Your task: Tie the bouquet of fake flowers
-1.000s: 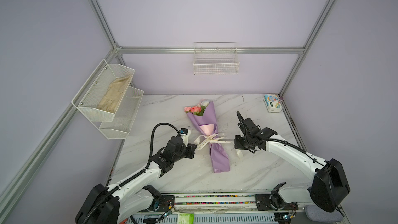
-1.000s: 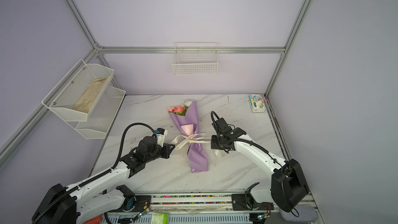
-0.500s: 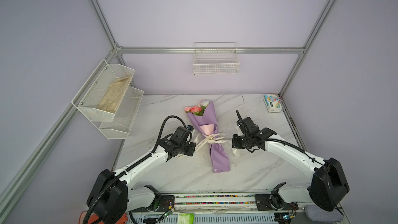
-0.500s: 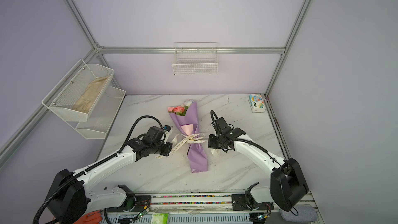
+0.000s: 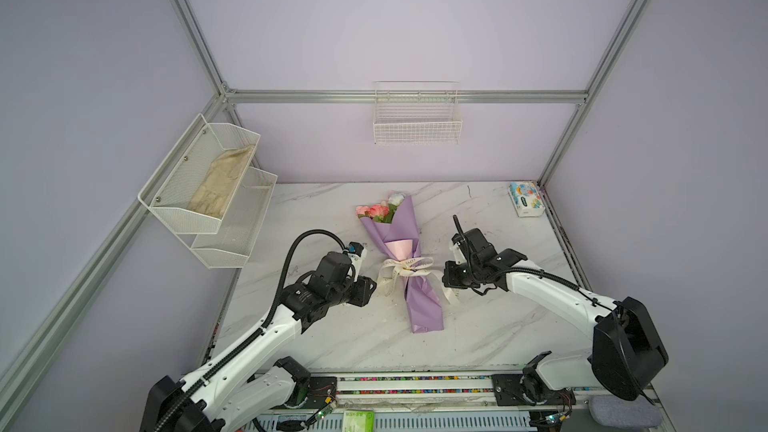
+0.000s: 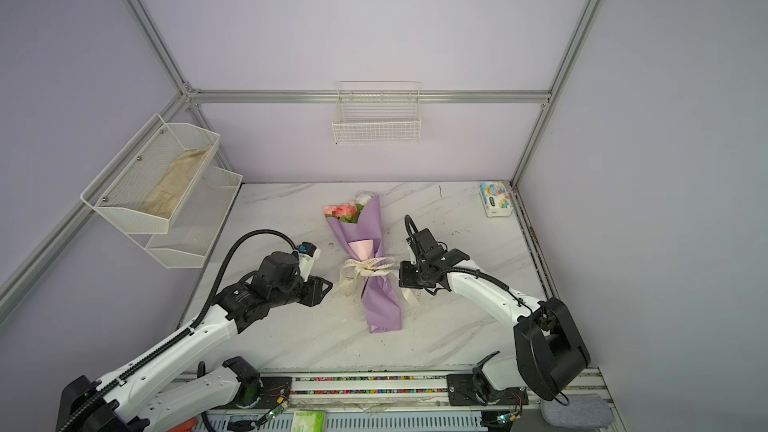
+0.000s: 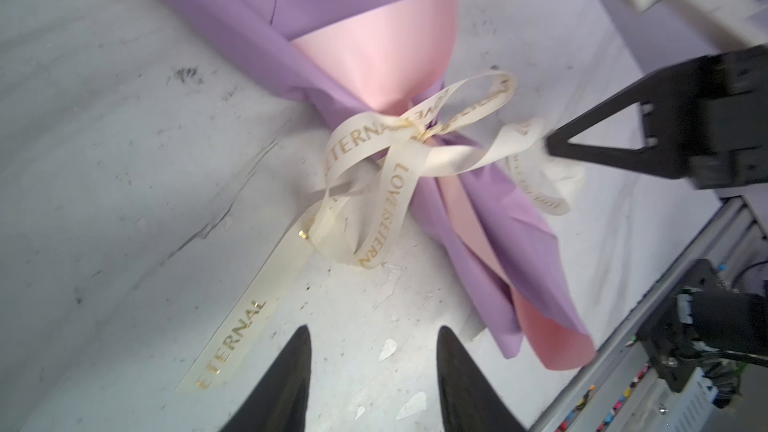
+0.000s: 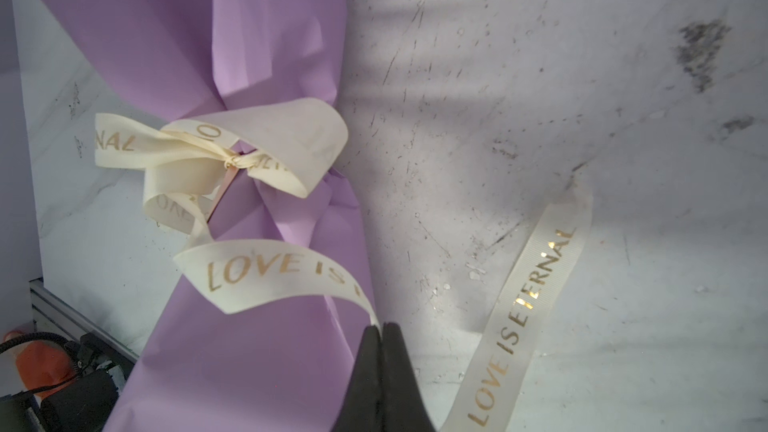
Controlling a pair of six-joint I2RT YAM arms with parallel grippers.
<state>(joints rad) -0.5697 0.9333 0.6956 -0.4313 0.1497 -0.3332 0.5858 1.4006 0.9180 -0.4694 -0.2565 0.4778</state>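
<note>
The bouquet of fake flowers (image 5: 399,234) (image 6: 360,229) lies on the marble table, pink and white roses at its far end, wrapped in lilac and pink paper (image 7: 340,6) (image 8: 270,35). A cream lettered ribbon (image 5: 405,270) (image 6: 366,267) (image 7: 361,135) (image 8: 270,272) is knotted round its waist in loose loops. My left gripper (image 5: 370,286) (image 6: 327,286) (image 7: 374,332) stands open just left of the knot, with only bare table between its fingers. A ribbon tail lies flat beside it. My right gripper (image 5: 444,280) (image 6: 400,280) (image 8: 380,326) is shut on the other ribbon strand, right of the bouquet.
A tissue pack (image 5: 525,199) sits in the far right corner. A wire basket (image 5: 417,118) hangs on the back wall. A two-tier mesh shelf (image 5: 208,193) holding a cloth juts from the left wall. A metal rail (image 5: 415,384) runs along the table's front edge.
My left gripper has opened and let go of its ribbon tail, which now lies slack on the table. The right gripper keeps its hold and has barely moved.
</note>
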